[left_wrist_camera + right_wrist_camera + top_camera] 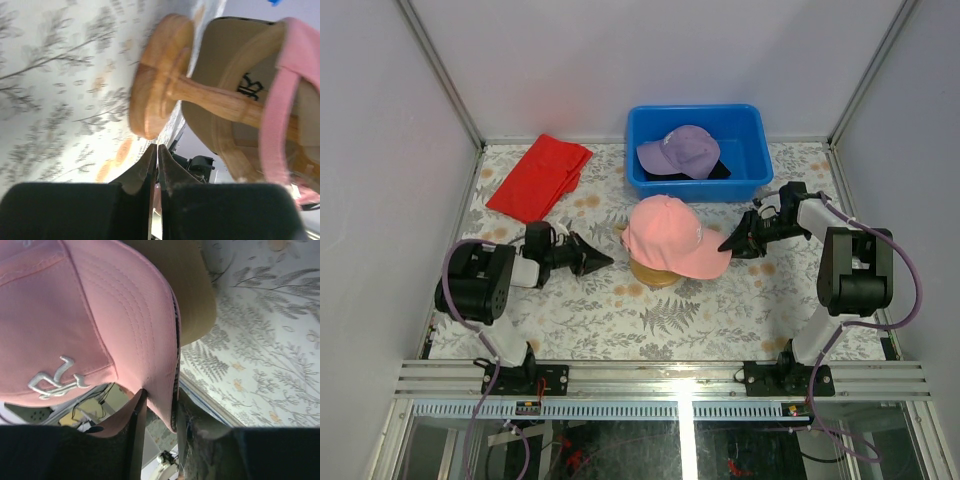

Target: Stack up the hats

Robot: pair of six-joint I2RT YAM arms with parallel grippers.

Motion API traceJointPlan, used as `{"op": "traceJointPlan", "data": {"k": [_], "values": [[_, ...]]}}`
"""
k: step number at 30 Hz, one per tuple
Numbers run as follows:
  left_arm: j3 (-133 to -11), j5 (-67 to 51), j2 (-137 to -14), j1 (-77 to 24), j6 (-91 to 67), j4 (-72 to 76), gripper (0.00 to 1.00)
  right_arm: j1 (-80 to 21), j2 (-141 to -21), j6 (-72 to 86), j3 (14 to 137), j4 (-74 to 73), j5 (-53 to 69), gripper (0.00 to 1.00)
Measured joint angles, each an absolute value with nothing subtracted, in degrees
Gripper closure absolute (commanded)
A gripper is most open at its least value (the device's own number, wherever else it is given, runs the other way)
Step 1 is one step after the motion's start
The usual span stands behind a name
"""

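The right claw (160,407), jaws slightly apart astride the brim of the pink cap (665,235) stacked between the claws, grip uncertain, is nearer than the shut, empty left claw (156,155) to the purple cap (680,150) beyond it in the bin (748,135).

Matt stitched cloth pink cap (75,315), smooth wooden stand (200,95), glossy blue plastic bin (695,188)
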State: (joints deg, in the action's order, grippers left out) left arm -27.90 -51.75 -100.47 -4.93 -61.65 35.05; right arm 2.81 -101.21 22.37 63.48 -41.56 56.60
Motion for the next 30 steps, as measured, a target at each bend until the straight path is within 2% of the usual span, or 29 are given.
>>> {"op": "traceJointPlan", "data": {"k": [3, 11, 21, 30], "values": [[-28.10, -51.44, -94.80, -4.32, -62.57, 34.70, 0.68, 2.85, -101.21, 21.96, 63.46, -41.54, 53.30, 0.63], [-34.85, -50.11, -82.17, -2.42, -63.86, 29.63, 0.43, 3.07, -101.21, 20.71, 63.46, -41.82, 48.53, 0.59], [-36.97, -49.91, -78.39, -2.59, -68.18, 27.70, 0.36, 3.11, -101.21, 20.71, 63.31, -41.95, 47.03, 0.59], [-37.60, -47.92, -77.76, -6.87, -66.11, 17.93, 0.32, 3.11, -101.21, 20.71, 63.31, -41.98, 46.94, 0.60]]}}
